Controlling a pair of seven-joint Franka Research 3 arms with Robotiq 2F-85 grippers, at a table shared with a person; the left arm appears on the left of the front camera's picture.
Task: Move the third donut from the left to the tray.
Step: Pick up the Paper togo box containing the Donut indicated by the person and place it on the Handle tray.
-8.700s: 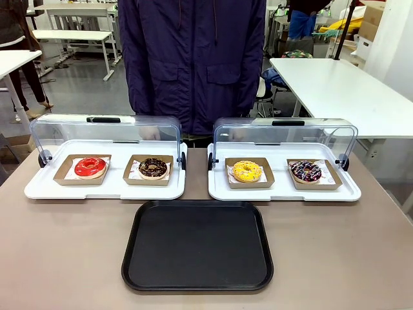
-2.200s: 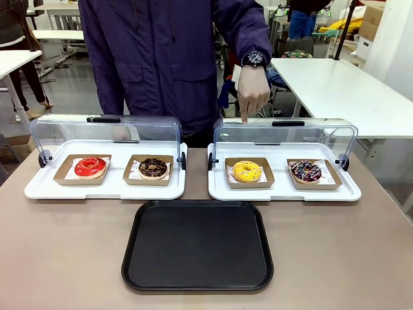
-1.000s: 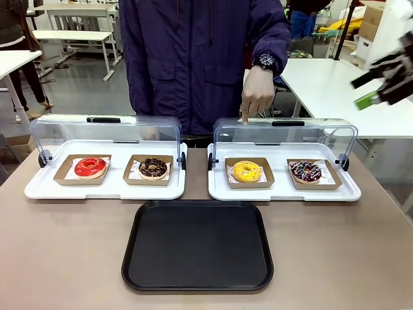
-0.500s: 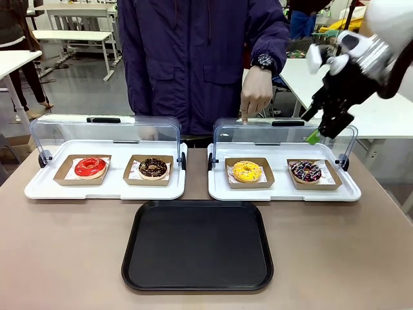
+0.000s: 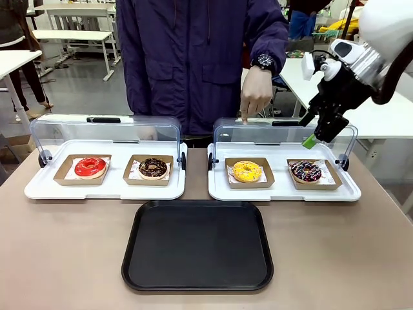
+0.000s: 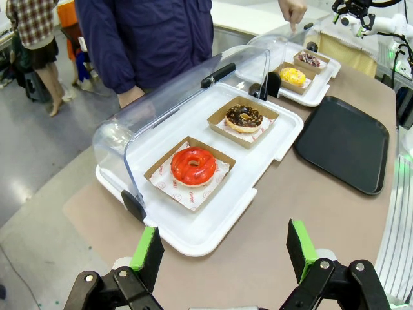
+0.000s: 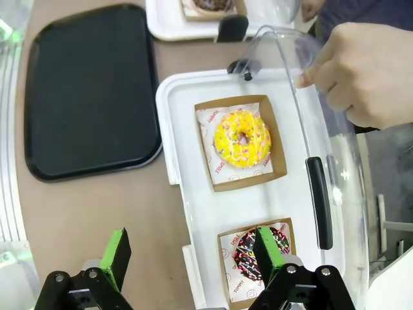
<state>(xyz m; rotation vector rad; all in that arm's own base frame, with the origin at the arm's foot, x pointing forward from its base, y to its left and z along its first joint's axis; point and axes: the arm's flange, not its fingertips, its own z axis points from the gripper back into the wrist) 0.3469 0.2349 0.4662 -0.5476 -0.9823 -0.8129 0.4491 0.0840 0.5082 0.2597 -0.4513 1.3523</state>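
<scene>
Barely started. The third donut (image 5: 246, 171), yellow glaze, sits in its brown cardboard holder (image 5: 250, 183) inside the right-hand white tray (image 5: 284, 192), under the raised clear lid (image 5: 284, 132). It's untouched. The black tray (image 5: 197, 248) sits on the tabletop (image 5: 64, 252) just in front of both white trays, nothing on it. The person's hand (image 5: 256, 93) points down, fingertip on the lid right above the yellow donut.

The right gripper (image 7: 191, 257) has its jaws spread wide and holds nothing. It hovers above the right end of that white tray, nearer the sprinkled chocolate donut (image 5: 305, 170) than the target. The left gripper (image 6: 224, 255) is also wide and empty, high near the red donut (image 6: 193, 165).

Left to do: reach across to the yellow one, grasp, carry, set down.

Against half a second ago, the right arm has eased slightly lower toward the tray; a second ago it was up at the far right edge. Donuts and pointing hand are unchanged.
</scene>
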